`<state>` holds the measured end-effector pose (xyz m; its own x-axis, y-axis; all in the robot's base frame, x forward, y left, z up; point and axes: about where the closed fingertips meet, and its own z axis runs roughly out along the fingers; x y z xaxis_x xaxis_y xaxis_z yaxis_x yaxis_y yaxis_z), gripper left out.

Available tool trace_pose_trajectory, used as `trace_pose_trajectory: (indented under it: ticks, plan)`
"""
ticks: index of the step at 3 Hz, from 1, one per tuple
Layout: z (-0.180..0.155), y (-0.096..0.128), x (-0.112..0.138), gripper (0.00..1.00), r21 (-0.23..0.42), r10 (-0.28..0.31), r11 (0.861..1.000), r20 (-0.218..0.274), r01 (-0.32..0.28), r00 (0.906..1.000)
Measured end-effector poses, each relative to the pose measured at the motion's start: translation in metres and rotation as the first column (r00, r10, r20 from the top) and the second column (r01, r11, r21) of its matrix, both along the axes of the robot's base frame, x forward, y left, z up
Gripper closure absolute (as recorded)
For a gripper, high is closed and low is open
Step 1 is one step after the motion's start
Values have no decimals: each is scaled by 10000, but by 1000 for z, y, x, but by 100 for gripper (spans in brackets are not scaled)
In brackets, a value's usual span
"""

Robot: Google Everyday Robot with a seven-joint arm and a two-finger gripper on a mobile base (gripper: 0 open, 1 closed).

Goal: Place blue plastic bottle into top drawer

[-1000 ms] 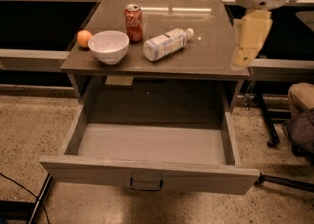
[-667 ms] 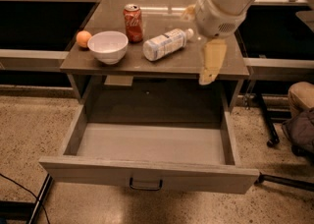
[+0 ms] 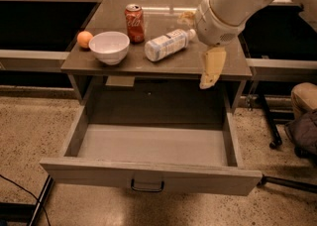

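Gripper (image 3: pixel 208 77) shifted left, right of blue plastic bottle (image 3: pixel 166 45)

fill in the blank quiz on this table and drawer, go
1. The blue plastic bottle lies on its ____ on the table.
2. The top drawer below is pulled ____.
3. The gripper hangs at the table's front edge, nearest the ____.
4. The orange sits beside the white ____.
Missing: side; open; bottle; bowl.

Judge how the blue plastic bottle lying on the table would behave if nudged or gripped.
The blue plastic bottle lies on its side, so a nudge would probably roll it. Its plastic body is likely light and may dent under a firm squeeze. The gripper hangs right of it, over the table at its front edge, not touching.
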<state>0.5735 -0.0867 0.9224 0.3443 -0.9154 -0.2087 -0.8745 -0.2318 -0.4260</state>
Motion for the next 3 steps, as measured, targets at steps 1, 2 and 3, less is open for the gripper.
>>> trace_pose_trajectory:
  ticks: [1,2,3]
  plan:
    - [-11,2,20,0,-703,758,9945,-231,-773,9969]
    - [-50,3,74,0,-1588,2098,9625,-777,-2199,9746]
    - [-70,-2,119,0,-2416,2890,9219,-921,-3029,9529]
